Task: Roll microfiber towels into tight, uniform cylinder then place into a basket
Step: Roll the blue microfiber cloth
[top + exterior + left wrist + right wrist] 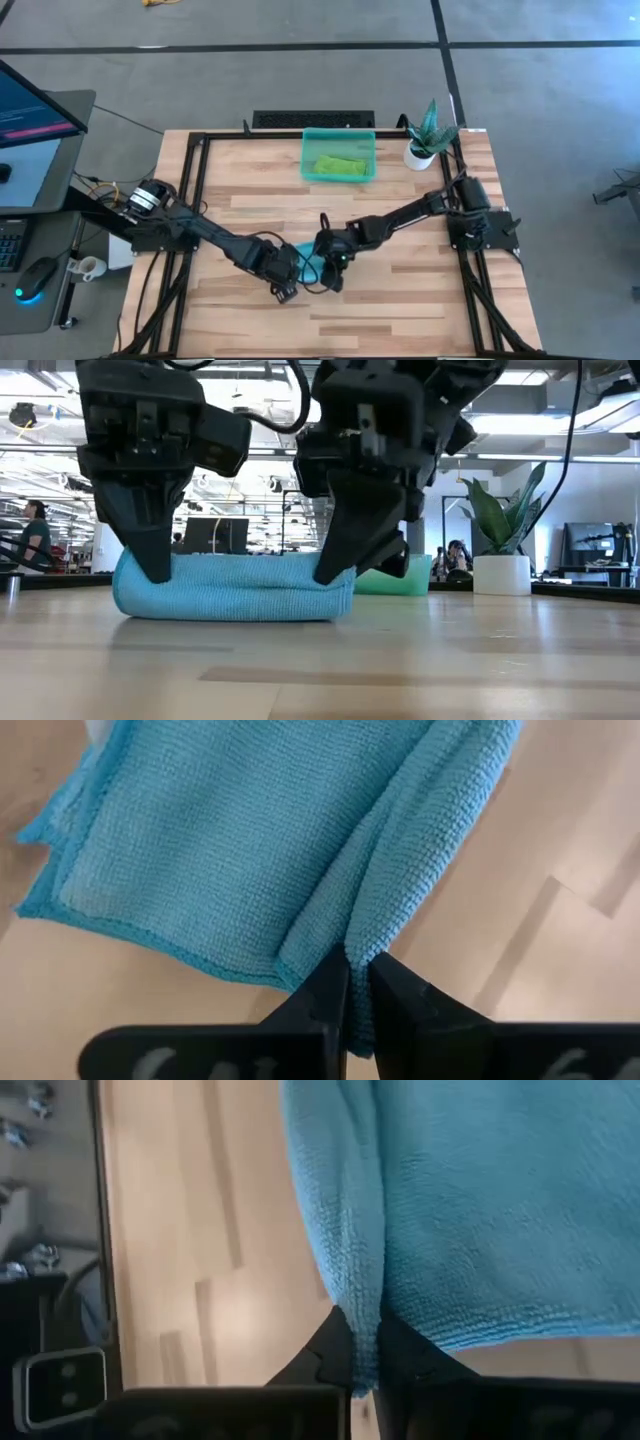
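High view: the left gripper (287,281) and right gripper (333,272) meet at frame centre over the blue towel (308,262). The green towel (341,166) lies in the basket (338,135), upper centre.

Low view: the blue towel (235,587) lies folded on the table (400,670), lower left.

Wrist views: each gripper's fingers pinch a fold of blue towel.
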### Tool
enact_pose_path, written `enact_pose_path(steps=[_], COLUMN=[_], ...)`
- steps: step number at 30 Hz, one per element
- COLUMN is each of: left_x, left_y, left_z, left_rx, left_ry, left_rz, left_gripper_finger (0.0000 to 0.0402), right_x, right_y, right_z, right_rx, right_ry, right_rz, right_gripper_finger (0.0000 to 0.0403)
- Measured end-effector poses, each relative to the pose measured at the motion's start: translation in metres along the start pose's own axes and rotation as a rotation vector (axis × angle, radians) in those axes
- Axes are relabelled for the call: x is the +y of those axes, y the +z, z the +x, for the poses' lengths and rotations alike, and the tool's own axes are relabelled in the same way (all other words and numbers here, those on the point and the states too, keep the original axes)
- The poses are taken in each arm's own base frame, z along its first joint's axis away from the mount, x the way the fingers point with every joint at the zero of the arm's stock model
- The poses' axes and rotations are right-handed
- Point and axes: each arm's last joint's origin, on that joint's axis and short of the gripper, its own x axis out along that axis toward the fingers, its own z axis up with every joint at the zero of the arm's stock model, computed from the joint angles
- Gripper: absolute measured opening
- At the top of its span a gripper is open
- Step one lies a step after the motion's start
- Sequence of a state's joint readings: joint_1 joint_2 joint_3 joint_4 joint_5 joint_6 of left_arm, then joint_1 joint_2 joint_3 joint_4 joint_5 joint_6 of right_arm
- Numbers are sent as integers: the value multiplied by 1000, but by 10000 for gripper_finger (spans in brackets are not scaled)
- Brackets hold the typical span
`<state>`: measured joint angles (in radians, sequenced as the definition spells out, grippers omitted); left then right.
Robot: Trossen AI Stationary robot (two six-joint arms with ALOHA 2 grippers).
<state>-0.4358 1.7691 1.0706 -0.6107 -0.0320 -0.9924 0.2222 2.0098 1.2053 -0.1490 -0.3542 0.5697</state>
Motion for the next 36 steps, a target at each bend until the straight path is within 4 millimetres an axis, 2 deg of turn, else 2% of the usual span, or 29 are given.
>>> enact_pose_path(steps=[9, 18, 24, 27, 30, 36], left_x=[1, 2, 3, 3, 4, 4], left_y=[0, 0, -2, -3, -3, -3], left_z=[0, 0, 1, 0, 0, 0], left_rx=[-6, -9, 4, 5, -1, -2], left_ry=[9, 19, 34, 41, 54, 64], left_rz=[15, 86, 142, 156, 159, 206], left_gripper_finger=[16, 16, 16, 17, 25, 72], right_x=[-34, -56, -80, -81, -82, -83], right_y=[19, 30, 27, 29, 27, 32], right_z=[-14, -25, 5, 11, 12, -1], right_rx=[5, -21, 45, 78, 73, 22], right_ry=[49, 59, 105, 175, 149, 126], right_rz=[268, 581, 757, 803, 786, 765], right_gripper_finger=[31, 30, 32, 37, 36, 31])
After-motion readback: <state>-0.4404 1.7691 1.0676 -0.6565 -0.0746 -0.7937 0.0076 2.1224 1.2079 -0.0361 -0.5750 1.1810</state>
